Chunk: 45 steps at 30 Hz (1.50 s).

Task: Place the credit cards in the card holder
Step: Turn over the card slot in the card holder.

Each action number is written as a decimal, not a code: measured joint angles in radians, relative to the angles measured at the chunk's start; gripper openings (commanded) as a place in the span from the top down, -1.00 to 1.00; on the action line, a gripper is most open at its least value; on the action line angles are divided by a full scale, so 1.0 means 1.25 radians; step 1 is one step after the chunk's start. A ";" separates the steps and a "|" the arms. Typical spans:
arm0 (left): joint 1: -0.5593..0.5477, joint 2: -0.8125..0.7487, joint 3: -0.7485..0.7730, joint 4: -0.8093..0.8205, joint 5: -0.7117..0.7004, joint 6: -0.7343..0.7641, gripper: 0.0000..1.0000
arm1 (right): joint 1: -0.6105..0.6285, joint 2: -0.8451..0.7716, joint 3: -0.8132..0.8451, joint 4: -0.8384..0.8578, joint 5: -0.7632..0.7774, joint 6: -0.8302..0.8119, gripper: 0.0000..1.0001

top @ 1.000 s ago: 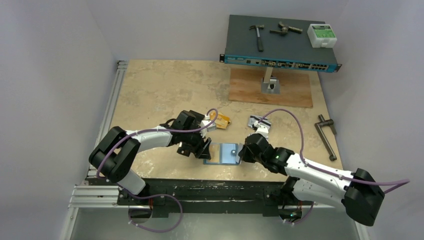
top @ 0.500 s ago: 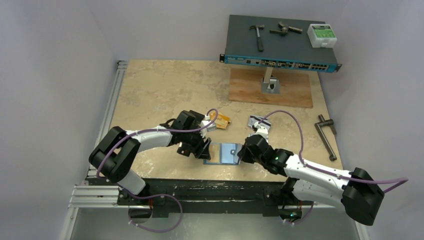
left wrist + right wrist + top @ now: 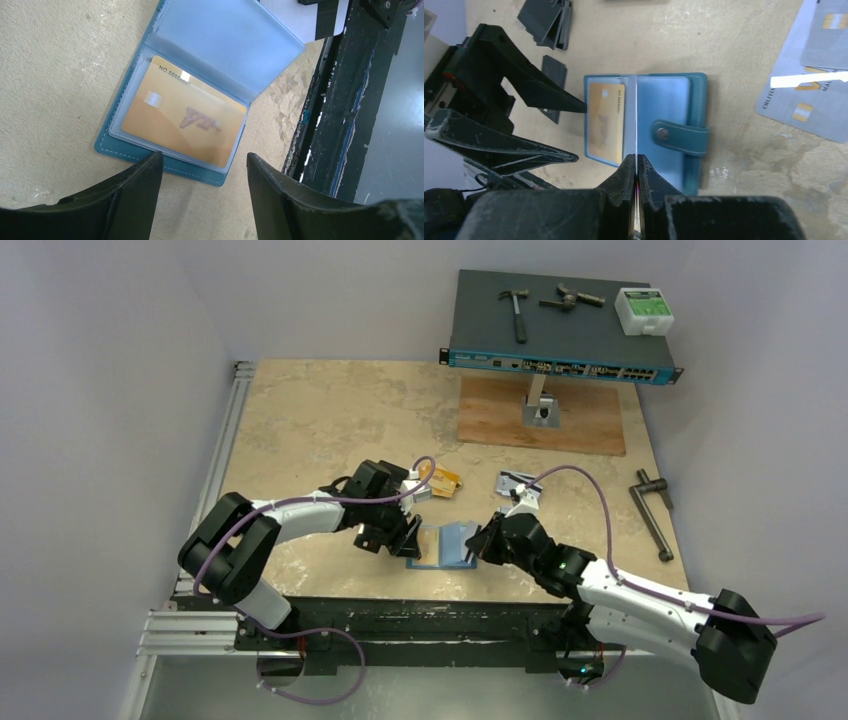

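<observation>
The teal card holder (image 3: pixel 455 558) lies open near the table's front edge. An orange-gold card (image 3: pixel 185 120) sits in its left clear pocket, also in the right wrist view (image 3: pixel 605 120). My right gripper (image 3: pixel 637 162) is shut on a silver-white card with a dark stripe and holds it upright, edge-on; the snap tab (image 3: pixel 681 134) lies to its right. My left gripper (image 3: pixel 205 165) is open and empty, just off the holder's (image 3: pixel 150 152) edge. Orange-gold cards (image 3: pixel 441 480) and silver-white cards (image 3: pixel 515 483) lie behind the holder. Dark cards (image 3: pixel 546 20) lie beyond the left fingers (image 3: pixel 539 95).
A blue network switch (image 3: pixel 560 335) on a stand over a wooden board (image 3: pixel 540 420) stands at the back, with a hammer (image 3: pixel 518 310) and tools on it. A metal crank (image 3: pixel 652 510) lies at the right. The table's front rail (image 3: pixel 340 115) is close to the holder.
My right gripper has moved a little left and raised the silver-white card it holds. The left gripper has stayed in place.
</observation>
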<state>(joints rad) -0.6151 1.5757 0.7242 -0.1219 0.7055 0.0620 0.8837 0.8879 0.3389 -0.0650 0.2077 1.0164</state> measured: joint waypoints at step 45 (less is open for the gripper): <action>0.049 0.093 0.121 -0.090 0.030 -0.147 -0.25 | 0.016 0.240 -0.016 0.311 -0.139 0.020 1.00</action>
<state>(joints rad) -0.5545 1.6924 0.8753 -0.2348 0.7429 -0.1215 0.9031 1.1885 0.3195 0.3237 0.0341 1.0409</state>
